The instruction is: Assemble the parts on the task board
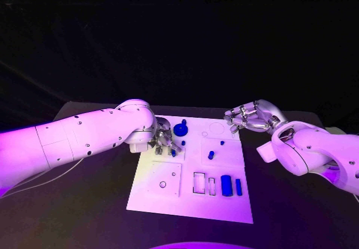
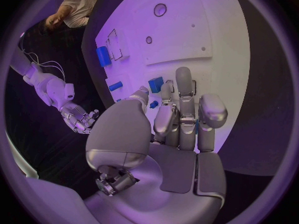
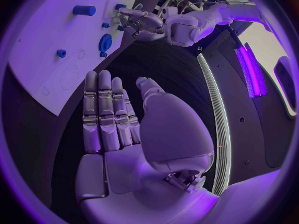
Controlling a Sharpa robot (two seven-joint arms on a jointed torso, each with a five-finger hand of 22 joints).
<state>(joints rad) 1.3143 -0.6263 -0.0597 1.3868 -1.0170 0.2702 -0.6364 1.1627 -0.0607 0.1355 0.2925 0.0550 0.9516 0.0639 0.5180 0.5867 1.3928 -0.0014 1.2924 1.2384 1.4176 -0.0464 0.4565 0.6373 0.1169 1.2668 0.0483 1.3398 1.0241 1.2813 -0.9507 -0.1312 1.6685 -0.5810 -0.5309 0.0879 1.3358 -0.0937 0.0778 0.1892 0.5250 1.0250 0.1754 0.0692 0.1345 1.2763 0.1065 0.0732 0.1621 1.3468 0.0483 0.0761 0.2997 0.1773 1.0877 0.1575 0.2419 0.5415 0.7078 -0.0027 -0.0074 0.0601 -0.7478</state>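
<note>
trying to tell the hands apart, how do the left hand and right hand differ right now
The left hand reaches over the task board among the blue parts near its left edge; the right hand hovers off the board's far right corner, over the black table. The left hand's fingers stretch toward a small blue part; the right hand's fingers have nothing near them. Both are silver and hold nothing.

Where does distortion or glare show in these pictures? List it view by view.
Head view: the task board glows pale against a dark table, its blue parts readable. Left wrist view: fisheye bends the board's edges into curves, and the left hand looms large. Right wrist view: a bright light strip glares, and the table edge bows behind the right hand.
</note>
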